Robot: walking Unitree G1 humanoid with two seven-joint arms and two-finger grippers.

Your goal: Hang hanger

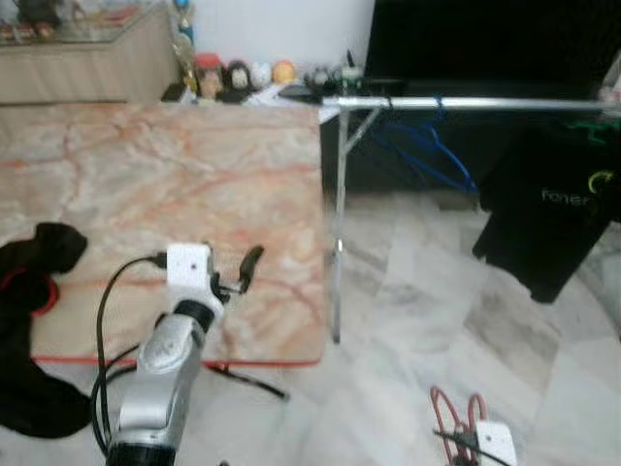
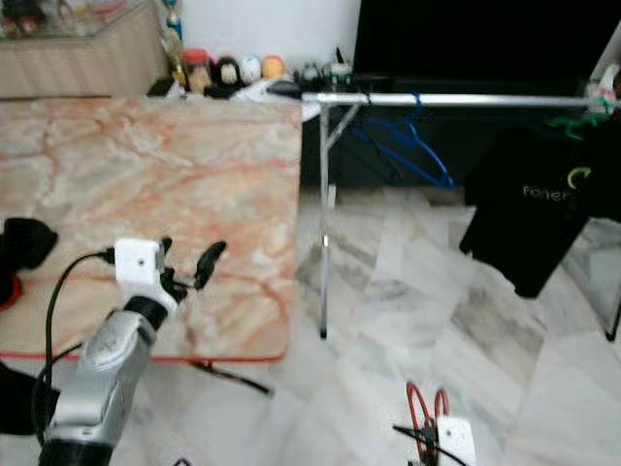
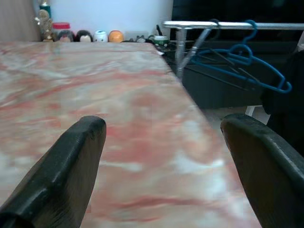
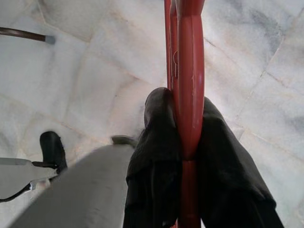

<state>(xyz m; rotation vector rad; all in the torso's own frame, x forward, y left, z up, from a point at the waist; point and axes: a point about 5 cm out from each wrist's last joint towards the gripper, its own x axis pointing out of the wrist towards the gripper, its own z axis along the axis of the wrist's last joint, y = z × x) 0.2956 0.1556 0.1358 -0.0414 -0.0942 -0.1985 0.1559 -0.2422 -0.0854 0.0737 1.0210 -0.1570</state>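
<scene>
My right gripper (image 4: 183, 142) is shut on a red hanger (image 4: 189, 71), low over the marble floor; the red hanger (image 1: 454, 413) pokes up at the bottom right of the eye views. A silver clothes rail (image 1: 466, 103) spans the upper right, carrying a blue hanger (image 1: 427, 155) and a black T-shirt (image 1: 553, 209) on a green hanger. My left gripper (image 1: 233, 277) is open above the pink marble table (image 1: 175, 184), with nothing between its fingers (image 3: 71, 166). In the left wrist view the rail (image 3: 232, 24) and blue hanger (image 3: 247, 71) lie beyond the table's edge.
Black clothing (image 1: 34, 291) with a red hanger lies on the table's left part and hangs over its edge. Small figurines (image 1: 238, 76) line the back wall beside a dark TV cabinet (image 1: 485, 39). The rail's leg (image 1: 337, 252) stands close to the table's right edge.
</scene>
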